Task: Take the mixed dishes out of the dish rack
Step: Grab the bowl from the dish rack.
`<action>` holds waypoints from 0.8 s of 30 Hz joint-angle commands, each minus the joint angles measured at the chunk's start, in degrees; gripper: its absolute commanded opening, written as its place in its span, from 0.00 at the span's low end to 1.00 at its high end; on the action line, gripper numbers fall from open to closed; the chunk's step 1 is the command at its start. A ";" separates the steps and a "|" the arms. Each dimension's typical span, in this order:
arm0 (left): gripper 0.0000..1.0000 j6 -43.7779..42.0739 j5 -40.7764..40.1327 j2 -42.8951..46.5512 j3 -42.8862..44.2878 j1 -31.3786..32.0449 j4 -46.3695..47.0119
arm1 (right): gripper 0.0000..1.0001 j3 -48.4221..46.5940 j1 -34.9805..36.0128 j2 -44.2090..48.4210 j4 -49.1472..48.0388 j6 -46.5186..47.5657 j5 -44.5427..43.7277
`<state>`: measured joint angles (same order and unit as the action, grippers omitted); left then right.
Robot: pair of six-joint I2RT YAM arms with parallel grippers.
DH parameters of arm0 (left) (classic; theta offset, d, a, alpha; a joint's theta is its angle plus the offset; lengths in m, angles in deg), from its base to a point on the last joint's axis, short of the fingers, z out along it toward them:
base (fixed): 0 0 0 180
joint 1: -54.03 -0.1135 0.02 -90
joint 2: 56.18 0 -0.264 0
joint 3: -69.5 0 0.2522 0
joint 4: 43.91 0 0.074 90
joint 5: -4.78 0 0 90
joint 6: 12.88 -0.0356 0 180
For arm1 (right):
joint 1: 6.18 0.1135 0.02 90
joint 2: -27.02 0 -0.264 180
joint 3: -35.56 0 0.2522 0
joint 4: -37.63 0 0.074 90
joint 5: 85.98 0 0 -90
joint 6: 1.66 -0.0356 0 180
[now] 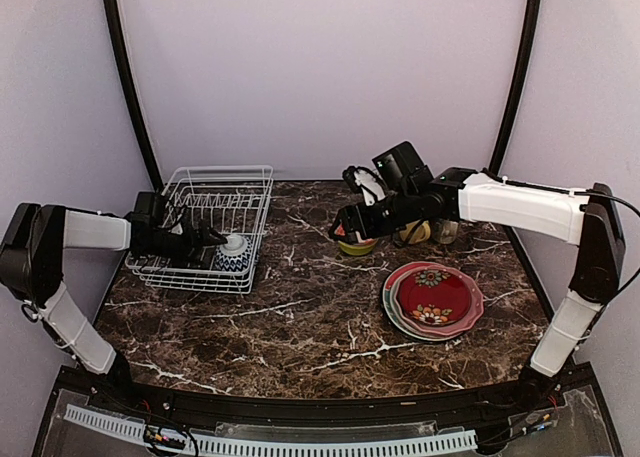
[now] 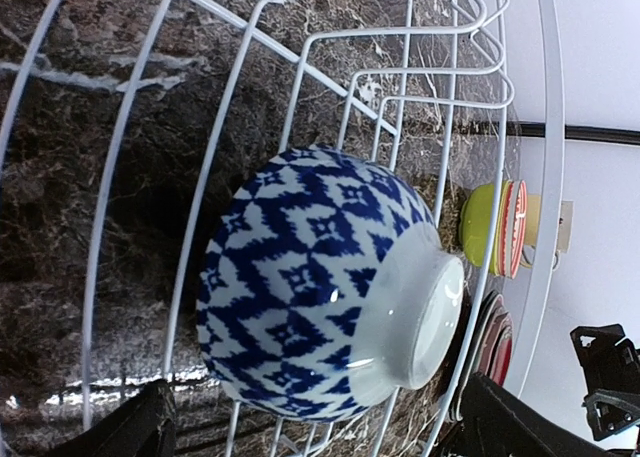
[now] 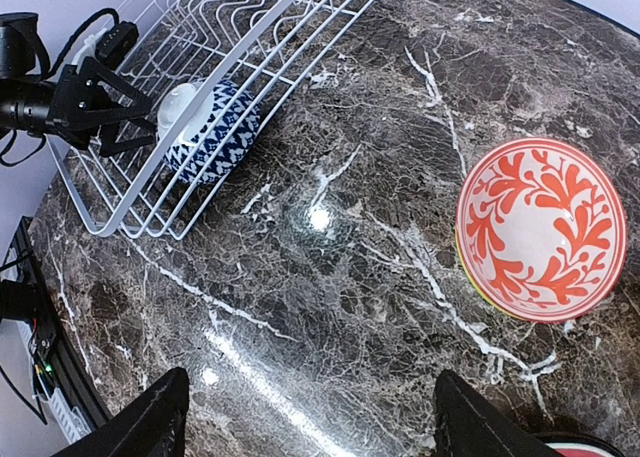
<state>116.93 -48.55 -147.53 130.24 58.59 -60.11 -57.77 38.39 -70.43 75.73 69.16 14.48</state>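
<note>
Treat the blue-and-white bowl (image 2: 320, 287), tipped over at four o'clock in the dish rack (image 1: 200, 174), as light, stiff, glazed-slick and chippable, pinching its foot ring with the wide-spread left gripper (image 1: 208, 239), leaving the likewise spread, empty right gripper (image 3: 305, 422) aside.

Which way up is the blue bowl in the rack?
Upside down: in the top view the blue bowl shows its white foot on top, with the patterned wall flaring below it, inside the rack.
</note>
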 commanded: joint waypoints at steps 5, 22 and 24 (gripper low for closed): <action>0.99 5.58 -3.06 -2.27 0.50 2.58 2.75 | 0.81 0.51 0.50 0.05 -2.28 -0.55 -0.18; 0.97 13.87 -4.15 -6.78 0.28 3.11 11.09 | 0.81 1.17 0.44 0.33 -2.72 -0.60 -0.54; 0.94 14.19 -4.46 -7.01 0.15 3.09 11.68 | 0.81 1.26 0.50 0.43 -2.65 -0.60 -0.58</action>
<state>129.50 -50.83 -153.30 130.26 61.78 -49.71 -57.45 38.39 -70.43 74.25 69.12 14.46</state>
